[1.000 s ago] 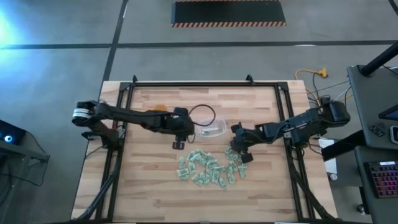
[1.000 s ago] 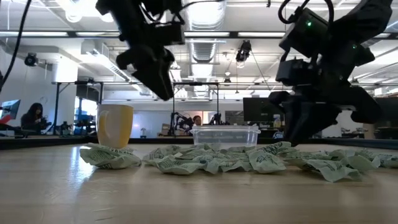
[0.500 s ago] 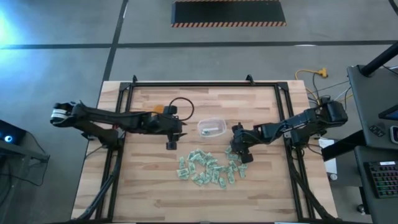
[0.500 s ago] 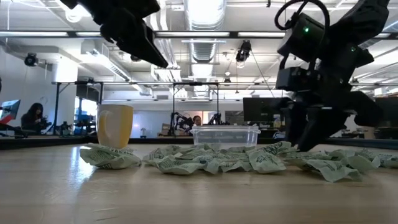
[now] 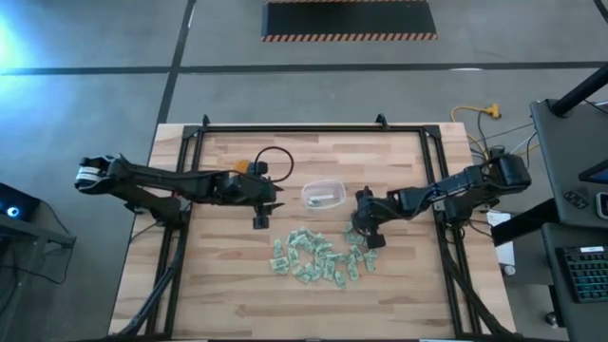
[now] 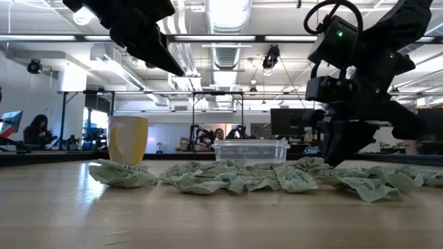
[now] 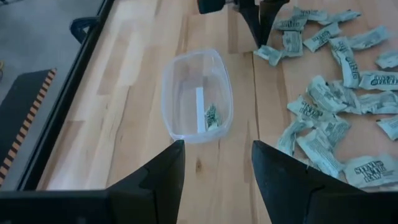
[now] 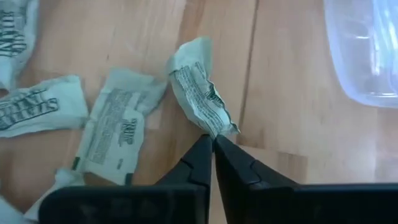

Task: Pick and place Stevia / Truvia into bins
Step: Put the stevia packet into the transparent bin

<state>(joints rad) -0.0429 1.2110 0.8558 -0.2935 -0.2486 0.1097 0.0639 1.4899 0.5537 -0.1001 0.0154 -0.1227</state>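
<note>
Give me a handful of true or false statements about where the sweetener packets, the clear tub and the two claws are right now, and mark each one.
1. The right claw is shut on the corner of a packet. True.
2. The clear tub is empty. False: one packet lies inside.
3. The left claw is open, holding nothing. True.
4. The packets are stacked neatly. False: they lie in a loose scatter.
5. An orange cup stands on the table. True.

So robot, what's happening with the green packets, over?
Right gripper shut, pinching one packet by its corner. Left gripper open, empty, facing the tub. Tub holds one packet. Nothing blocking.
</note>
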